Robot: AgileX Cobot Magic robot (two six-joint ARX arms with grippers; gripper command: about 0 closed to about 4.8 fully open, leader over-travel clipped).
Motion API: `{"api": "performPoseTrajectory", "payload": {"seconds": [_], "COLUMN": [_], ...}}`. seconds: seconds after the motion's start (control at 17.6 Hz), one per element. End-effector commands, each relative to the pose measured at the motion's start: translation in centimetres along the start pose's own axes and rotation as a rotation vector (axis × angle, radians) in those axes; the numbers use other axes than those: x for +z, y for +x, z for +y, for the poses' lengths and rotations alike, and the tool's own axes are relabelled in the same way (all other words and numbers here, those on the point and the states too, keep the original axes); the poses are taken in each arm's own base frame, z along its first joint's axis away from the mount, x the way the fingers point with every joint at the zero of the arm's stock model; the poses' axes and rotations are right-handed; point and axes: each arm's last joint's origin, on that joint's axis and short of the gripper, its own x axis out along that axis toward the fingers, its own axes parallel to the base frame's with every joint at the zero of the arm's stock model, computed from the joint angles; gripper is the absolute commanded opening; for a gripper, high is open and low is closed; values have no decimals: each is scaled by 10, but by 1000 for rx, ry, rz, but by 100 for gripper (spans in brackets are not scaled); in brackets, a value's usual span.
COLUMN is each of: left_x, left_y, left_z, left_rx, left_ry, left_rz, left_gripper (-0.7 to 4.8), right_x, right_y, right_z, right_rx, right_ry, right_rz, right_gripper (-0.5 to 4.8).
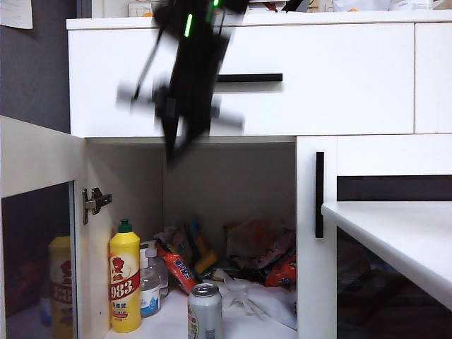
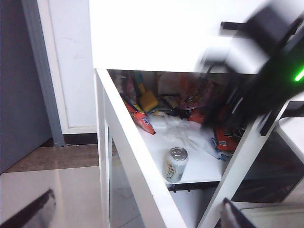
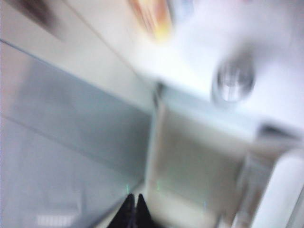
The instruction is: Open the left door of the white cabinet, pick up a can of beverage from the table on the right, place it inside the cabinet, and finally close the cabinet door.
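White-framed, the left door [image 1: 35, 212] stood swung open at the cabinet [image 1: 106, 85]. The left end effector [image 2: 137, 216] was spread wide beside it. The can [image 1: 205, 311] stood inside, below the blurred right end effector [image 3: 133, 209], fingers together; the desk [image 1: 402, 240] lay rightmost.

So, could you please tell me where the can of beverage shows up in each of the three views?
Exterior view: the can of beverage stands at the bottom centre, at the front of the cabinet shelf.
Left wrist view: the can stands below centre, near the shelf's front edge.
Right wrist view: blurred, its round top shows at upper right.
Shared landmark: the white shelf under the can.
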Motion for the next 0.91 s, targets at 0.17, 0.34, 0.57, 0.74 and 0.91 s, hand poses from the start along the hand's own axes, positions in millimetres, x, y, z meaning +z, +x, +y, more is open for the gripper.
{"api": "performPoseTrajectory", "payload": {"seconds": [0.17, 0.34, 0.57, 0.74, 0.91], "left_x": [2, 6, 9, 10, 4], "left_y": [-1, -1, -2, -2, 2], "left_z": [0, -5, -7, -7, -9], "left_rx": [-15, -167, -249, -242, -223], "left_ry": [-5, -26, -35, 37, 168], "left_rz": [-10, -40, -60, -74, -37], "left_gripper": [479, 479, 472, -4, -5], "right_x": [14, -4, -72, -141, -180], "right_y": [-137, -274, -407, -479, -491], "right_z": [0, -17, -56, -94, -113], "right_rx": [65, 77, 66, 19, -21], "right_ry": [-67, -137, -151, -136, -197], "right_rz": [-185, -428, -629, -758, -705], "right_gripper": [-1, -1, -1, -1, -1]}}
